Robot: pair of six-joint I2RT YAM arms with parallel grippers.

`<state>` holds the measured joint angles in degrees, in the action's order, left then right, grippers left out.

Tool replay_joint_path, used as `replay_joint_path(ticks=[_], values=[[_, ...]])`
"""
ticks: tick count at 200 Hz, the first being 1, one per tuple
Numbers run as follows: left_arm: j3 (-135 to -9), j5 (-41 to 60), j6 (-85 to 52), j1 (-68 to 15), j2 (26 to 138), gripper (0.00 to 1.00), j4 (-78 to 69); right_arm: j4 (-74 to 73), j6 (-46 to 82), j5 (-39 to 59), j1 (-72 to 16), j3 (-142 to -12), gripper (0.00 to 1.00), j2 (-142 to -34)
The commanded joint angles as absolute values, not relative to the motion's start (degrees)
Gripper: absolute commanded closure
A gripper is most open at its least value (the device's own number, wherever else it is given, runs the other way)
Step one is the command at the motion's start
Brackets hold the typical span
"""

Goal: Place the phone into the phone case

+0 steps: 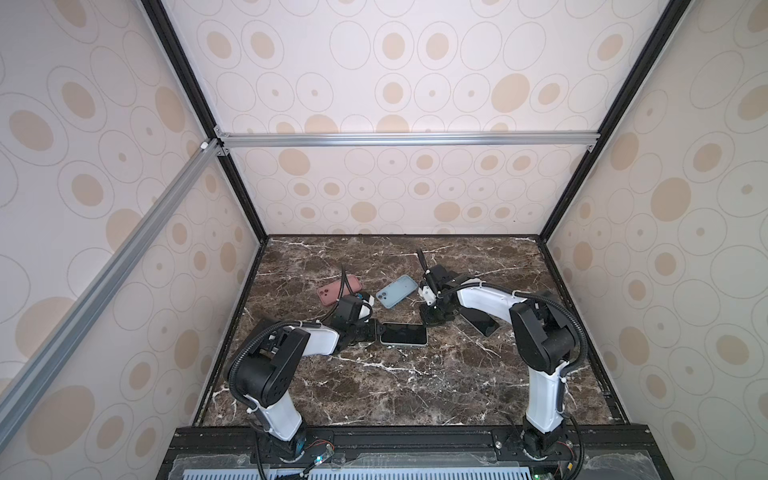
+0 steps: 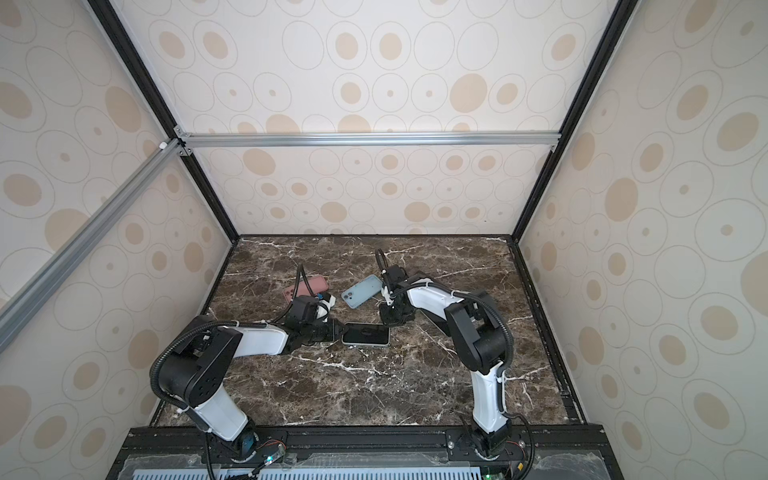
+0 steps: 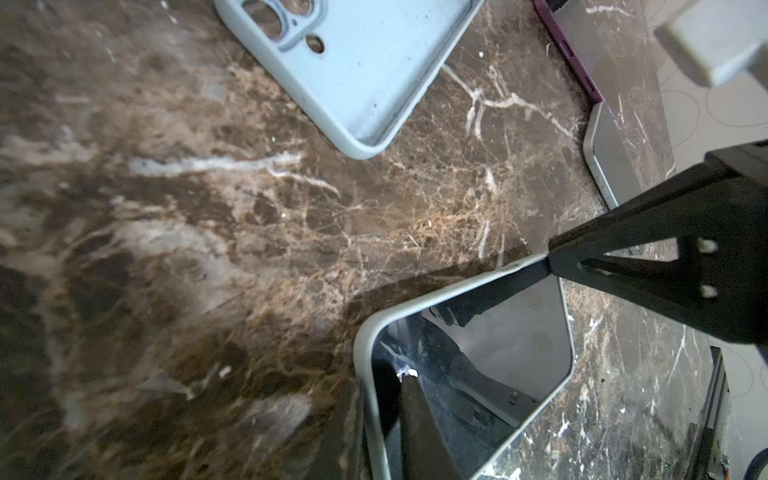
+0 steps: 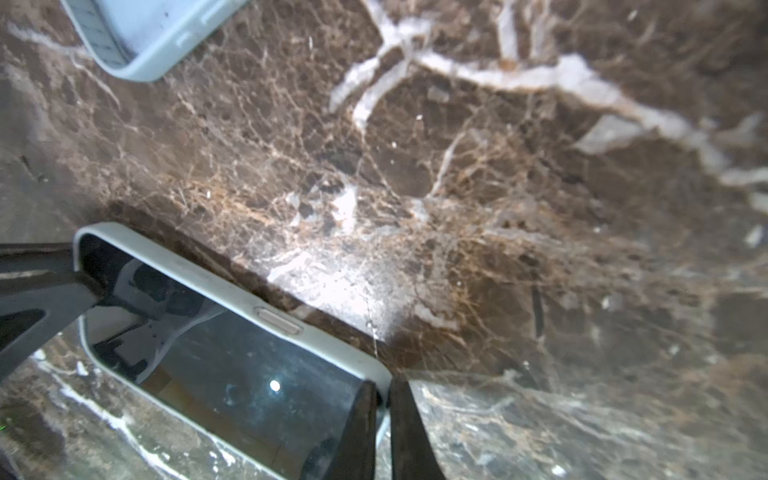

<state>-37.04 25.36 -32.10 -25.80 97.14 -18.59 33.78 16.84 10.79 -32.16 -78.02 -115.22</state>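
Lying flat and screen-up near the middle of the counter [image 1: 415, 386], the phone [image 1: 403, 332] is being shown with its long axis running from left to right, so one short end is being turned toward each arm. A pale case [image 4: 199, 282] is being seen around its edge in both wrist views. The phone is therefore being judged as already sitting in it, or nearly so; whether every corner is seated cannot be told.

The left gripper [image 1: 376, 331] is being placed at the left short end. Its jaws are standing only narrowly apart, with one finger [image 3: 590, 243] touching the rim there. Whether this end is being pinched or only pressed cannot be told. The right gripper [image 4: 384, 397] is being set at the far right corner. Its jaws are being closed almost fully, and the corner rim of the pale case appears to be lying between them.

Both grippers are at the phone, so neither arm is being counted as nearer. The left one is being lined up along the long axis, while the right one is meeting the phone at its corner.

The coming move is being judged as working this corner rim over the phone while the opposite end is being steadied. If that end is not being held down, the phone may be pushed along its long axis. An empty blue case [image 1: 397, 291] is lying just beyond the phone, apart from it.
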Motion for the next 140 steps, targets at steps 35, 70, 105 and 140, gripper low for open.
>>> replay_joint_path(ticks=[35,70,105,140], values=[[-37.0,25.9,-31.9,-26.7,98.7,0.83,-17.4,35.7,17.7,4.6,-36.1,-74.3,0.88,-124.9],[-36.8,23.2,-32.0,-26.7,96.0,0.83,-14.1,36.4,15.4,3.9,-36.2,-73.5,0.81,-121.0],[-36.6,21.5,-31.4,-26.7,92.4,0.81,-11.2,36.6,10.3,6.6,-36.2,-74.4,0.76,-115.9],[-36.5,19.9,-30.9,-26.7,89.6,0.79,-8.9,34.3,2.6,8.1,-36.2,-74.9,0.63,-110.5]])
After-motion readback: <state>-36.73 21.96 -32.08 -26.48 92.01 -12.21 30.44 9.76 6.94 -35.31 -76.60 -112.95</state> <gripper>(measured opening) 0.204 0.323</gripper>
